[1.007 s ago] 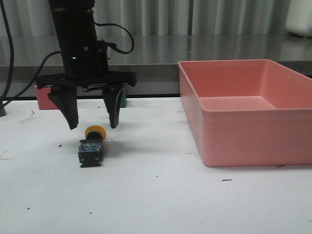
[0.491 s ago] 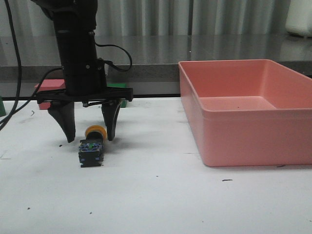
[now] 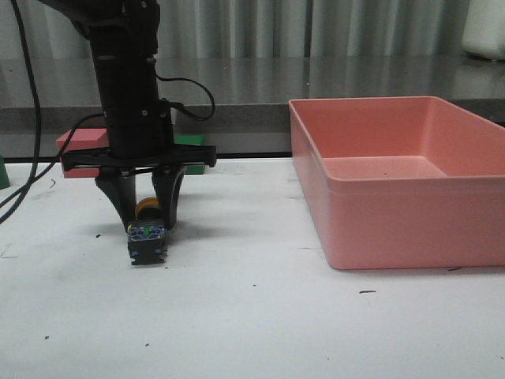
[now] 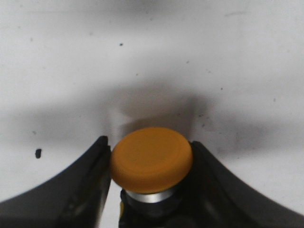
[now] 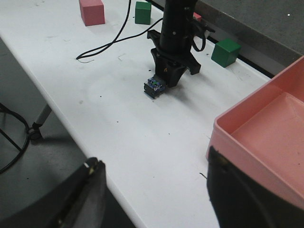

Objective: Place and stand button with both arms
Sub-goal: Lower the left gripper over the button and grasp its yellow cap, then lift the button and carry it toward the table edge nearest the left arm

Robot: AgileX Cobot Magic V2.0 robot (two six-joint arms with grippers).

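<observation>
The button (image 3: pixel 147 239) lies on its side on the white table, black base with bluish-green bits toward the camera and yellow cap (image 3: pixel 147 208) pointing away. My left gripper (image 3: pixel 147 215) reaches straight down, shut on the cap. In the left wrist view the yellow cap (image 4: pixel 152 159) fills the gap, both black fingers (image 4: pixel 92 185) pressing its sides, the pale collar below it. The right wrist view shows the button (image 5: pixel 154 88) under the left gripper (image 5: pixel 170 76) from afar. My right gripper (image 5: pixel 153 159) is open and holds nothing, above the table's near edge. It is out of the front view.
A large pink bin (image 3: pixel 394 213) stands on the right; its corner (image 5: pixel 247 137) is close to the right gripper's finger. A red cube (image 5: pixel 91 12) and two green cubes (image 5: pixel 143 12) (image 5: pixel 225 52) sit along the back. A black cable (image 5: pixel 109 40) trails over the table.
The left gripper has come down over the button and closed its fingers from wide apart onto the yellow cap. The button has stayed in place.
</observation>
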